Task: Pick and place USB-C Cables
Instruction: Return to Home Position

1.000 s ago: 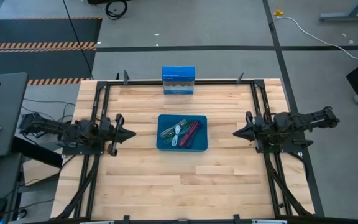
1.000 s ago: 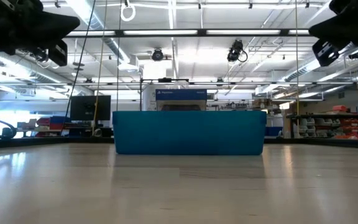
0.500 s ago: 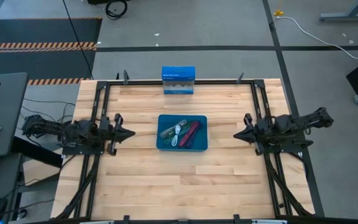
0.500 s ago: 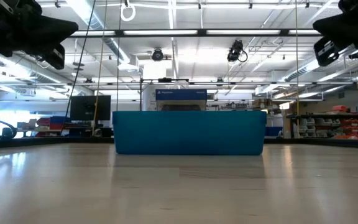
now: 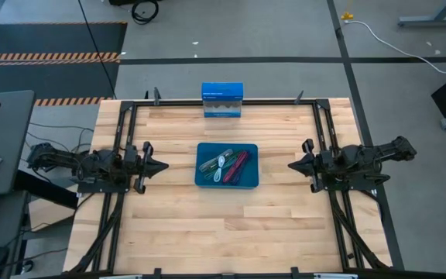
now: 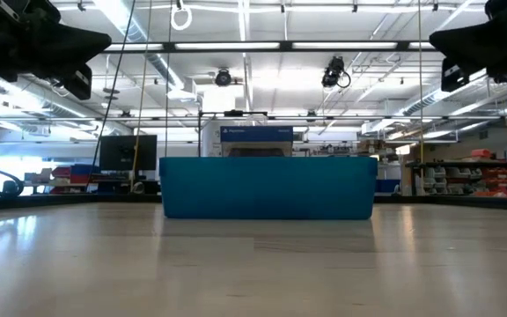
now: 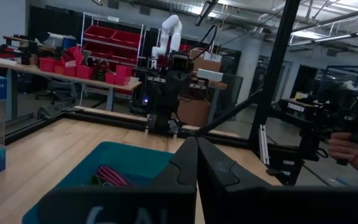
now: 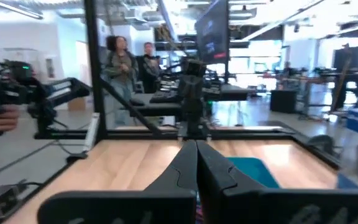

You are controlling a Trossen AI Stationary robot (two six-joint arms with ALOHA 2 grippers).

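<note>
As arms (image 5: 107, 164) flank bin (image 5: 204, 180) of USB-C Cables (image 5: 224, 164), box (image 5: 222, 100) behind.

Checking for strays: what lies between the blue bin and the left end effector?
Only bare table, from bin to left end effector, per high view.

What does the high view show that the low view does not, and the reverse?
Only the high view shows the USB-C cables lying inside the blue bin. Only the low view shows the room's ceiling lights beyond the table. Both show the bin, the blue-and-white box behind it, and the arms, with the left gripper and right gripper held apart from the bin on either side.
</note>
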